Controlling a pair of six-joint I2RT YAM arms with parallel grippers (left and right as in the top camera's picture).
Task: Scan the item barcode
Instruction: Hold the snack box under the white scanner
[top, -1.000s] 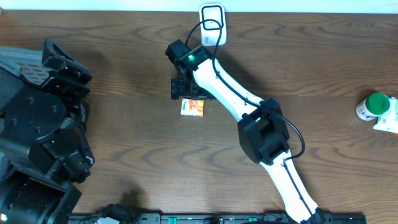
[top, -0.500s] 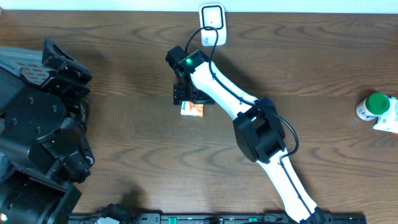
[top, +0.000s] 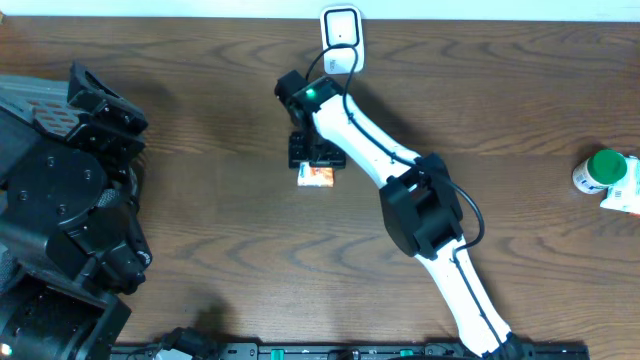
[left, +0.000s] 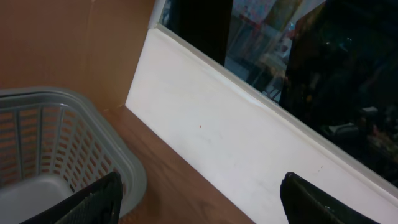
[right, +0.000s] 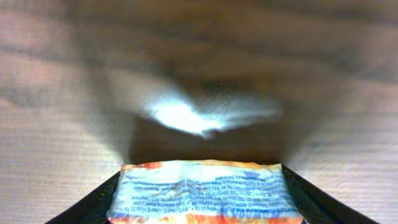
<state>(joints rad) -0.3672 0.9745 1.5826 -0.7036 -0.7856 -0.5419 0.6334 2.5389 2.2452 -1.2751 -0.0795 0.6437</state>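
Wood table (top: 200, 220) — orange-white packet (top: 315, 177) lies flat near middle. Right gripper (right: 202, 202) straddles it, fingers (right: 99, 205) at both ends; cannot tell if squeezing. Left gripper (left: 200, 190) wide open, empty, by grey basket (left: 93, 143) — contents unclear.

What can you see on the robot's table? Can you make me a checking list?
Surface: brown wood table, no spills seen.
Job's things: packet lying on the table; white scanner at the far edge.
Clutter: green-capped bottle at the right edge; grey basket on the left.
Grippers: left gripper open and empty; right gripper astride the packet, grip unclear.
Cables: black cable looping by the scanner.
Surroundings: white ledge beyond the basket, dark glass above it.
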